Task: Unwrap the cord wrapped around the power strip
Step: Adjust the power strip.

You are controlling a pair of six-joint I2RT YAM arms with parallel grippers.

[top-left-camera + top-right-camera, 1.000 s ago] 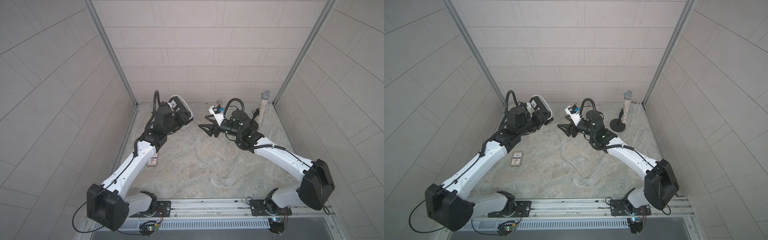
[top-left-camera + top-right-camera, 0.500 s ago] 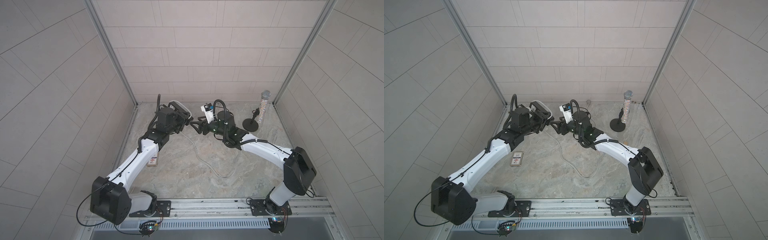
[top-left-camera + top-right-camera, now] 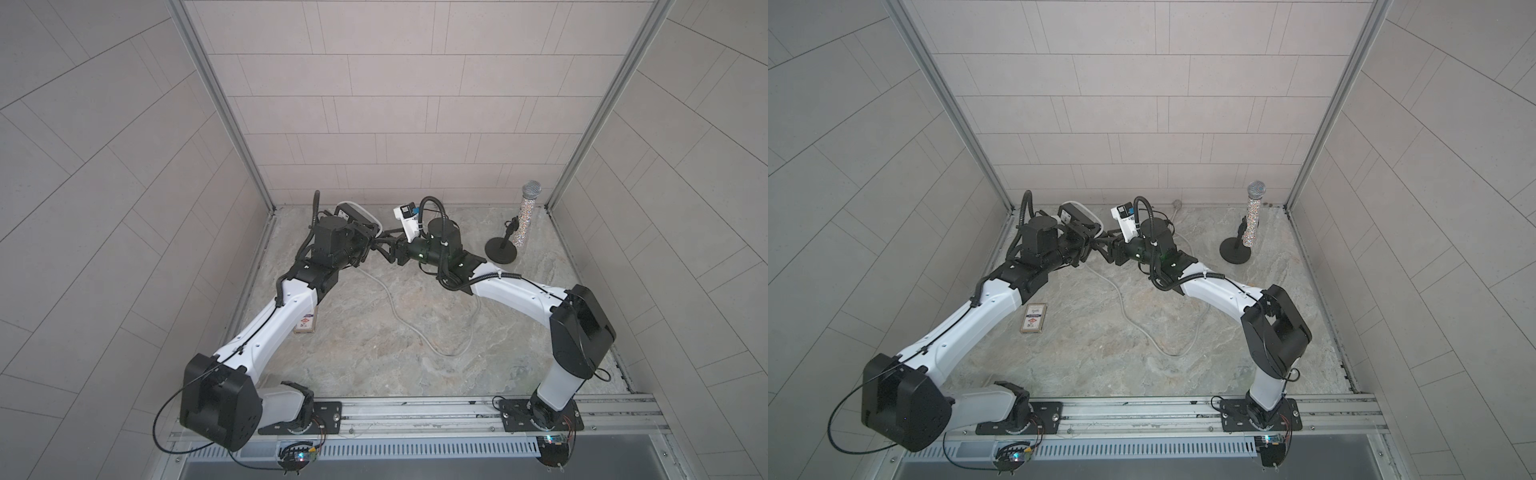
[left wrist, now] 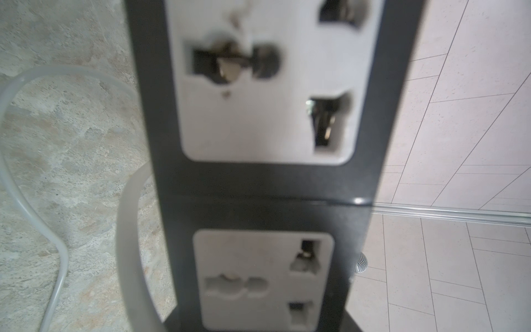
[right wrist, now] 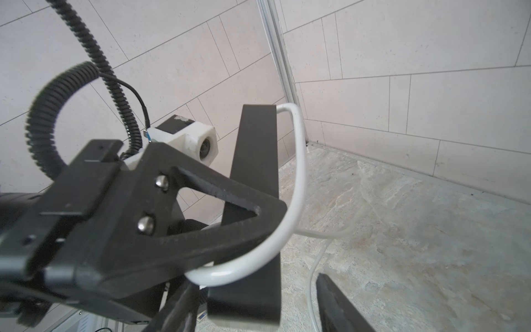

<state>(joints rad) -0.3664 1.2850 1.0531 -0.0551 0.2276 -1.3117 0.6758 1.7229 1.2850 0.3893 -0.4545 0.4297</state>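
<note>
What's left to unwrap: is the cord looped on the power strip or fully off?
Looped: one loop of the cord arcs from the top of the power strip down its side.

Both top views sit high above the front rail (image 3: 415, 409), looking down and toward the back wall (image 3: 415, 124). They're far enough off to take in the whole surface (image 3: 374, 353); near-identical pics, just shifted sideways. Left wrist cam (image 5: 198, 143) is v. close to the power strip (image 4: 258, 184), facing its socket side, blurred. A mic (image 4: 361, 263) peeks past the strip's edge, also in both top views. Right wrist cam (image 3: 406, 216) faces the strip's plain narrow side and the cord (image 5: 301, 172) loop, close up, roughly at right angles to the left cam.
</note>
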